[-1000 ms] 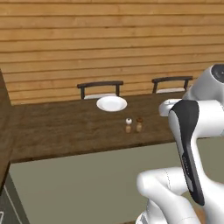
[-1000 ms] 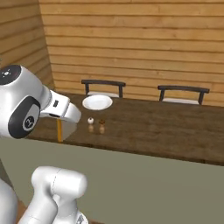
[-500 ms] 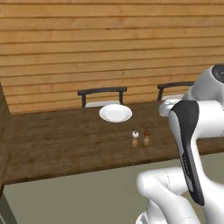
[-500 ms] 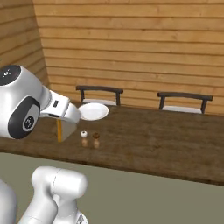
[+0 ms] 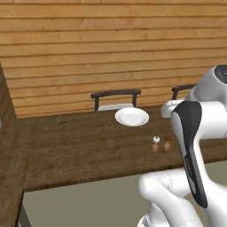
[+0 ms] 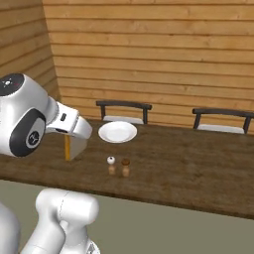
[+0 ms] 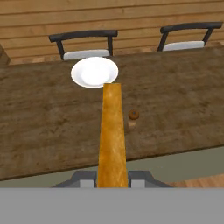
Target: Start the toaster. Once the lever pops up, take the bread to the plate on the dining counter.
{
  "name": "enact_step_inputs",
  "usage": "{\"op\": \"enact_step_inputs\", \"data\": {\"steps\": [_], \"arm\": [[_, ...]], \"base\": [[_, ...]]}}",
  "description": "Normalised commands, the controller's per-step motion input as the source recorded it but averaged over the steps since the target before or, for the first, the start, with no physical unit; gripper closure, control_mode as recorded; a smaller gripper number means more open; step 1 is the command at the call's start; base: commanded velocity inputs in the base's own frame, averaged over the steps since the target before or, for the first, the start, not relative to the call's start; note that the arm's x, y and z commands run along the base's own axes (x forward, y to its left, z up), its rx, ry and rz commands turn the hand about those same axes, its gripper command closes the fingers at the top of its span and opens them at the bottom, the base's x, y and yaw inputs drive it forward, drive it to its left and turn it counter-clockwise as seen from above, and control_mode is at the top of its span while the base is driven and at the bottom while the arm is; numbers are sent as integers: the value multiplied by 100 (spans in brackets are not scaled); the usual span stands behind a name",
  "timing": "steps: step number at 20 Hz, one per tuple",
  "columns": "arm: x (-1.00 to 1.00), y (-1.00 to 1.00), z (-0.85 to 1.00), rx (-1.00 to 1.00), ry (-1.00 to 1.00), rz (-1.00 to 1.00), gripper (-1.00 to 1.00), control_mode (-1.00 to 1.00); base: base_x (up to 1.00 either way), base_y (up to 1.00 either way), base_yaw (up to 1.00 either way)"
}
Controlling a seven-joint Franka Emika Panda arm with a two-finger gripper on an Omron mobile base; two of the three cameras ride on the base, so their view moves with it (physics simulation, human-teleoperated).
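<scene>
- Broad dark brown wooden dining counter (image 5: 80,155) with visible grain spans the middle of both base views; its plain grey side panel (image 6: 163,228) fills the lower part of the right base view.
- Flat round white plate (image 5: 131,117) lies on the counter near its far edge, centre of the left base view, upper left of centre in the hand view (image 7: 94,72).
- Two small shakers stand side by side on the counter, nearer than the plate: a white-topped shaker (image 6: 111,164) and a brown-topped shaker (image 6: 125,167). They are close together; I cannot tell whether they touch.
- In the hand view, the brown-topped shaker (image 7: 133,118) sits just right of the bread; the other is hidden behind the slice.
- Two black-framed chairs with pale seats stand behind the counter against the wooden plank wall (image 6: 149,54): left chair (image 6: 123,112) directly behind the plate, right chair (image 6: 223,120) at the right edge.
- Thin tan-brown slice of bread (image 7: 111,135) with a darker crust edge, seen edge-on in the hand view as a tall orange strip rising from bottom centre; its top end overlaps the plate's near rim in the picture.
- In the right base view, the bread (image 6: 67,148) hangs vertically below the white hand at left, above the counter's near left part, well apart from the plate.
- Two-finger gripper (image 7: 112,178): jaws narrow, clamped on the upper end of the bread; grey finger bases flank the slice.
</scene>
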Motion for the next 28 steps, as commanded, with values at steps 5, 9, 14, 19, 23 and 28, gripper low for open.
{"op": "enact_step_inputs", "data": {"steps": [5,9,14,19,23,28], "arm": [[0,0,0,0,0,0,100,100],[16,0,0,0,0,0,100,-100],[91,0,0,3,1,2,100,-100],[100,1,0,6,9,4,100,-100],[100,0,0,8,15,3,100,-100],[100,0,-4,7,18,3,100,-100]], "base": [[16,14,0],[32,0,0],[0,0,0],[0,0,0],[0,0,0],[0,0,0]]}}
